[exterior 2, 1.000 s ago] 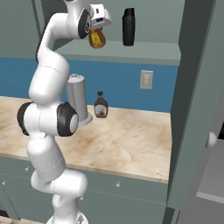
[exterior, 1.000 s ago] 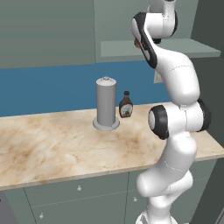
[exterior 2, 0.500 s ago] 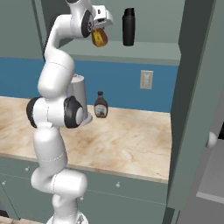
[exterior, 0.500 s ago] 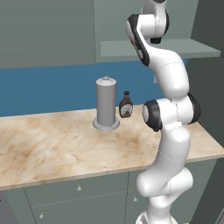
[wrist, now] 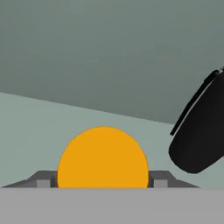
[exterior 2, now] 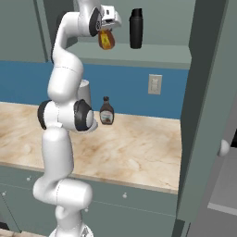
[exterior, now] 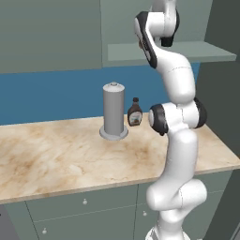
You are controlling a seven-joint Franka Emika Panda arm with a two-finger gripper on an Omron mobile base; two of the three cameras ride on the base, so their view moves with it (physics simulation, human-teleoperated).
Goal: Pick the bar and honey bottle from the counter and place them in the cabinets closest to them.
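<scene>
My gripper [exterior 2: 106, 33] is raised to the open cabinet's shelf [exterior 2: 157, 53] and is shut on the amber honey bottle [exterior 2: 106, 40], which hangs just above the shelf's left end. In the hand view the bottle's orange round body [wrist: 103, 157] sits between my two fingertips [wrist: 44, 180], over the grey-green shelf floor [wrist: 39, 127]. From the left base view the shelf [exterior: 197, 49] shows behind my upper arm. The beige marbled counter [exterior 2: 139, 148] lies well below. The bar is out of view.
A tall black container [exterior 2: 135, 28] stands on the shelf just right of the bottle, also close at the right in the hand view [wrist: 201, 131]. On the counter stand a grey cylinder [exterior: 113, 111] and a dark brown bottle [exterior: 135, 113]. An open cabinet door [exterior 2: 203, 115] juts at the right.
The hand has carried the honey bottle slightly rightward, toward the black container, and the elbow has swung. The grip has not changed.
</scene>
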